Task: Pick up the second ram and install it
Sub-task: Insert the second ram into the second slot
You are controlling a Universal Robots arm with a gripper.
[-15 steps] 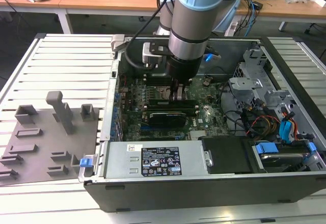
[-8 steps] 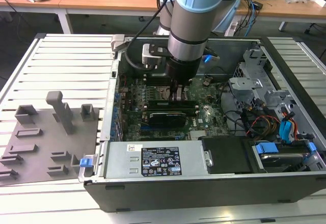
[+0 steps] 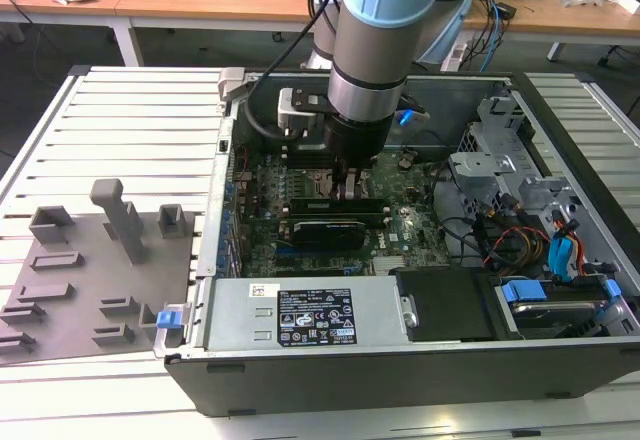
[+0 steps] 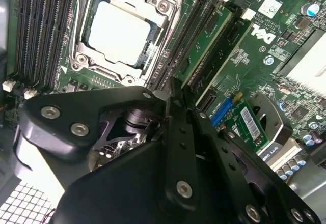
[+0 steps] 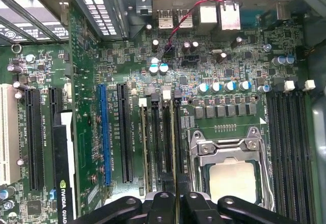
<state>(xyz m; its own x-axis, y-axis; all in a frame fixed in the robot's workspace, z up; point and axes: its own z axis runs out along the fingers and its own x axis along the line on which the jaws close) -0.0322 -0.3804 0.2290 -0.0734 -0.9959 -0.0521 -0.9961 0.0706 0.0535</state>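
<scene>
Open computer case on a slatted white table

The black case (image 3: 400,360) lies open on the table (image 3: 130,130), its green motherboard (image 5: 224,56) exposed. A metal-framed CPU socket (image 5: 229,158) sits between banks of black memory slots (image 5: 288,142). What looks like a grey foam tray (image 3: 90,280) rests at the exterior view's left, beside the case.

Printed label (image 3: 318,317) on the power supply (image 3: 230,310) and white lettering on the motherboard (image 5: 244,51).
</scene>
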